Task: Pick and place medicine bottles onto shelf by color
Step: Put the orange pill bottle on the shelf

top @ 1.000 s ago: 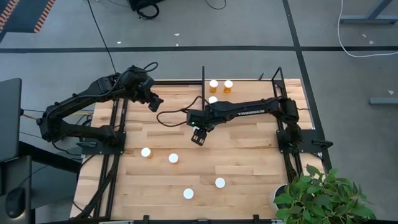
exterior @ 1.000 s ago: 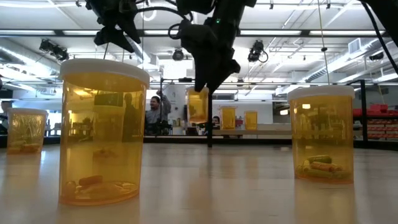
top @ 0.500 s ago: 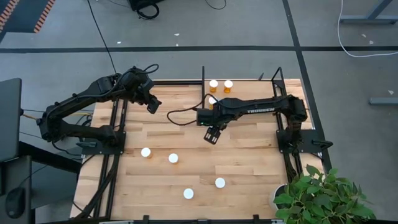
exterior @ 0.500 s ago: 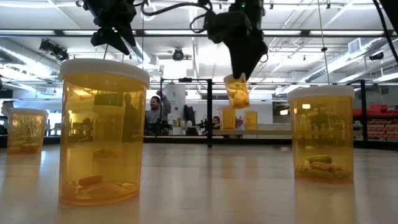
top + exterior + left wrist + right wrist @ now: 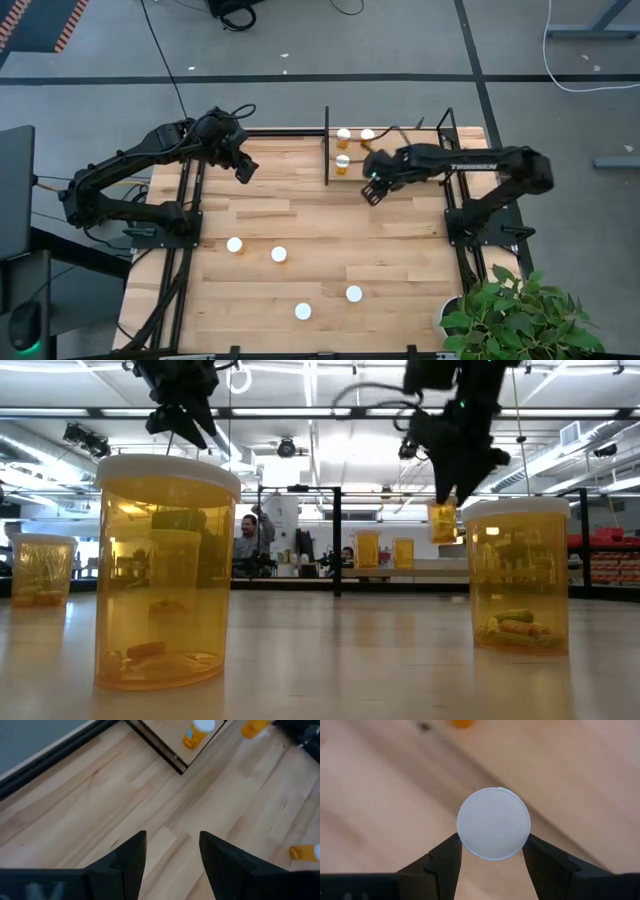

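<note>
My right gripper (image 5: 372, 190) is shut on one orange medicine bottle with a white cap (image 5: 493, 823) and hangs in the air just near of the shelf (image 5: 385, 142), a pale panel with black bars at the table's far edge. Three bottles (image 5: 343, 134) (image 5: 367, 134) (image 5: 342, 162) stand on their bases at the shelf's left end. Several more bottles (image 5: 234, 244) (image 5: 279, 254) (image 5: 354, 293) stand upright on the tabletop. My left gripper (image 5: 243, 168) is open and holds nothing; it hovers over the far left of the table, its fingers (image 5: 172, 852) above bare planks. My right gripper pinches the bottle's top between its two fingers (image 5: 447, 852), which sit on opposite sides of the round cap's rim (image 5: 465, 837). The fingers come from above, pointing down. The bottle (image 5: 442, 522) hangs upright below them, lifted clear of the table.
A black upright post (image 5: 327, 150) stands at the shelf's left end and another (image 5: 445, 130) at its right. A potted plant (image 5: 510, 315) sits at the table's near right corner. Bare planks lie between the shelf and the standing bottles. People show in the room behind (image 5: 245, 540).
My right gripper has carried the bottle from over the table's middle toward the right and the far edge, up to the shelf's front. The bottle tilted on the way and now hangs upright again. The gripper stayed shut on it throughout.
</note>
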Robot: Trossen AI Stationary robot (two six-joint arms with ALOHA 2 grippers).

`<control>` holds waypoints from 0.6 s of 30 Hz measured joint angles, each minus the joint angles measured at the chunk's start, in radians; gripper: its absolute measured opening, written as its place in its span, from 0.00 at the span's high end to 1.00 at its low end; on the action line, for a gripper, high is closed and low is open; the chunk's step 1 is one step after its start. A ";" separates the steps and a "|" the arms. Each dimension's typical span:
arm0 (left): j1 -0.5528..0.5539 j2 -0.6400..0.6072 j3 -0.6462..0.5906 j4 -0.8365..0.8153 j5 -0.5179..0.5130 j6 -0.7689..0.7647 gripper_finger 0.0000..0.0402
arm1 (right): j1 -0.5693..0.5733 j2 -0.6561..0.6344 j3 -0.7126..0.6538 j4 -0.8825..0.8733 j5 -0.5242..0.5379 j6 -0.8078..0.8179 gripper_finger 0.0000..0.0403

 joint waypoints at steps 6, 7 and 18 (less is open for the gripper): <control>0.000 0.000 0.000 0.049 0.000 0.004 0.53 | -0.159 0.018 -0.008 0.031 -0.029 -0.098 0.48; 0.000 0.000 0.000 0.053 0.000 0.004 0.53 | -0.176 0.028 0.000 0.043 -0.031 -0.111 0.48; 0.000 0.000 0.000 0.056 -0.007 -0.004 0.53 | -0.216 0.139 0.029 0.160 -0.071 -0.165 0.48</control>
